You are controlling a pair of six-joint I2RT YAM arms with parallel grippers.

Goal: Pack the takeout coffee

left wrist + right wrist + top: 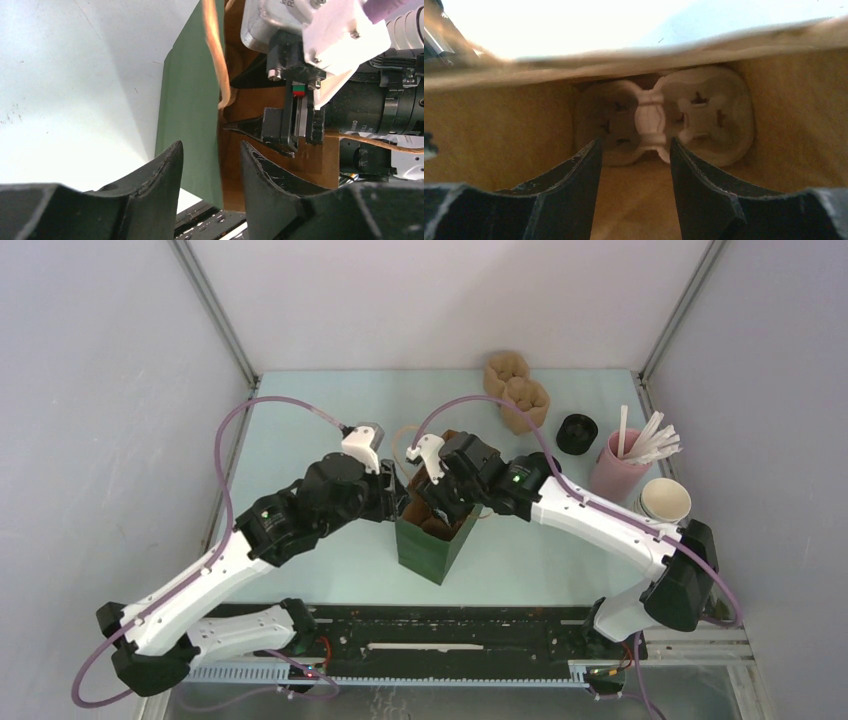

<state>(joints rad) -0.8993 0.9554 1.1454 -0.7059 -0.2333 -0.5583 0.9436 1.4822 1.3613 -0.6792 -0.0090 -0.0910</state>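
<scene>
My left claw (211, 150) stands spread astride the left wall of the green paper bag (435, 545), one finger (160, 185) outside on the green face and the other inside against the brown lining; I cannot tell whether either touches the paper. My right claw (635, 145) reaches down into the bag's open mouth, its fingers (574, 185) apart and holding nothing, above a pale pulp cup tray (704, 115) that lies flat on the bag's bottom. The coffee (577, 433), its black lid up, stands on the counter (330, 400) well to the right of the bag and outside it, between a brown pair of pulp trays (517, 390) behind it and a pink cup of straws (615, 475) just beside it, with a stack of paper cups (665, 502) nearer still.
</scene>
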